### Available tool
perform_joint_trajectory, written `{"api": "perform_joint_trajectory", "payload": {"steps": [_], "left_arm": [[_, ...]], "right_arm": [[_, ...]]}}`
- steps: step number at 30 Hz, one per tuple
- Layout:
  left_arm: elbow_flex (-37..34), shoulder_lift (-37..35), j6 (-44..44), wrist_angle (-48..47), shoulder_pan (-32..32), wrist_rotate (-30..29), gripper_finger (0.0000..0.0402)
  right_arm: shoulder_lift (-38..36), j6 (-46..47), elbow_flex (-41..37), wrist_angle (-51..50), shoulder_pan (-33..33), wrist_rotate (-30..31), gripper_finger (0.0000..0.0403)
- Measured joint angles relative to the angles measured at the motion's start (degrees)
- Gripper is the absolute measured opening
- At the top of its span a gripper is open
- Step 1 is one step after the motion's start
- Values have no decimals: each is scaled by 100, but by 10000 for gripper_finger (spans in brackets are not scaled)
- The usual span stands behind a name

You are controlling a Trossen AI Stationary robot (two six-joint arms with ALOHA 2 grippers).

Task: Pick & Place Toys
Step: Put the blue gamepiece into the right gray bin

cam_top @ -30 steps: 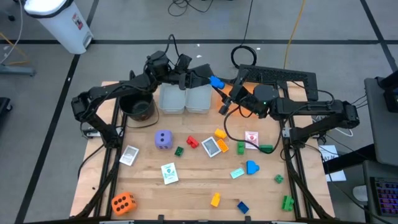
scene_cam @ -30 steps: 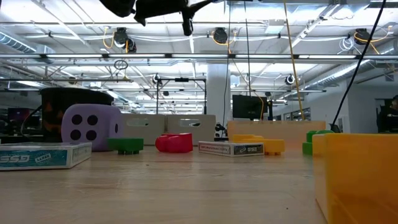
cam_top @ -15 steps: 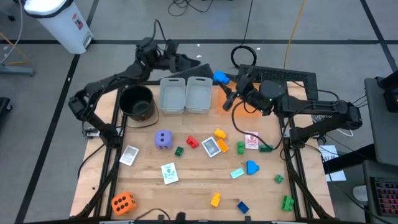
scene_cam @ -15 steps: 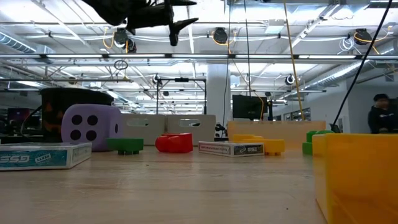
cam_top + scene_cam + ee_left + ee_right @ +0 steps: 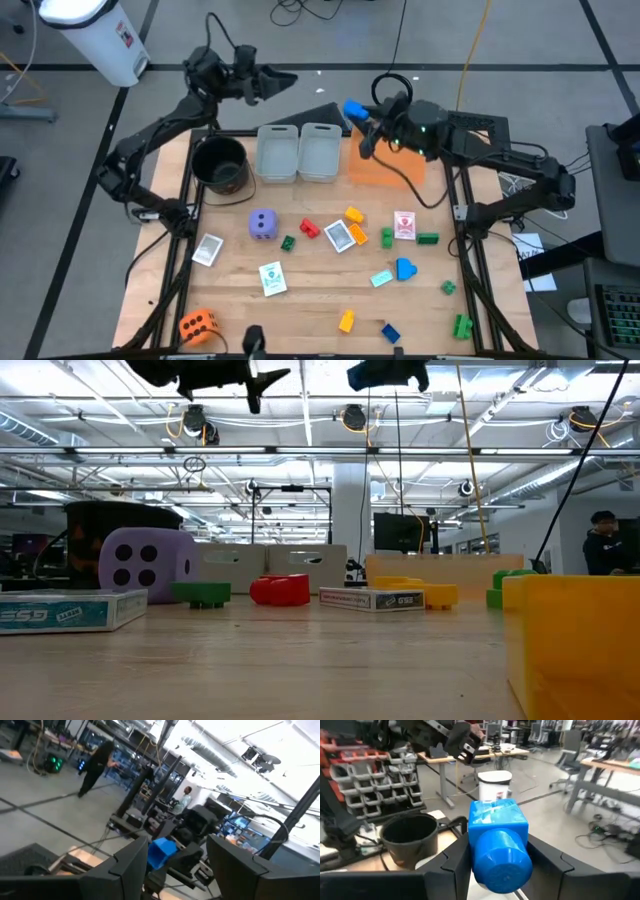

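My right gripper (image 5: 362, 122) is shut on a blue brick (image 5: 353, 108), held high over the table's far edge beside the grey bins. My left gripper (image 5: 283, 81) hangs open and empty in the air beyond the far edge, left of the brick and pointing toward it; its wrist view shows the brick (image 5: 161, 853) farther off between its fingers. On the table lie a purple die (image 5: 263, 224), an orange die (image 5: 198, 325), picture cards (image 5: 272, 278) and small coloured bricks (image 5: 308, 229). My right gripper pinches the blue brick's two opposite sides (image 5: 475, 845) between its two fingers (image 5: 451, 862). The fingers lie about level and point toward the table's left. The brick is lifted clear of everything, and its round end faces back toward the wrist.
Two grey bins (image 5: 279, 153) (image 5: 320, 151) stand at the far middle, a black bucket (image 5: 220, 166) to their left and a flat orange tray (image 5: 390, 168) to their right. A yellow brick (image 5: 575, 645) looms at the low view's near right. A person (image 5: 603, 545) stands in the room beyond.
My left gripper has drawn away from the blue brick, going up and toward the far left, from over the grey bins to beyond the table's far edge. My right gripper has carried the brick a little toward the far edge and rolled about its own line.
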Motion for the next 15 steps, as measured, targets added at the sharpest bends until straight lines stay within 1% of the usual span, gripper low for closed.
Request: {"api": "perform_joint_trajectory", "payload": {"steps": [5,8,9,11,15], "left_arm": [[0,-197,27,5,66,27,212],[0,-250,25,-18,68,195,212],[0,-271,26,-19,68,296,212],[0,-318,9,-13,68,515,212],[0,-392,-13,-23,68,1002,212]], "right_arm": [[395,444,359,-147,-406,-773,141],[675,452,612,-300,-547,-920,141],[785,451,696,-370,-577,-944,141],[1009,446,875,-470,-659,-1176,141],[1483,462,1408,-997,-811,-1520,141]]}}
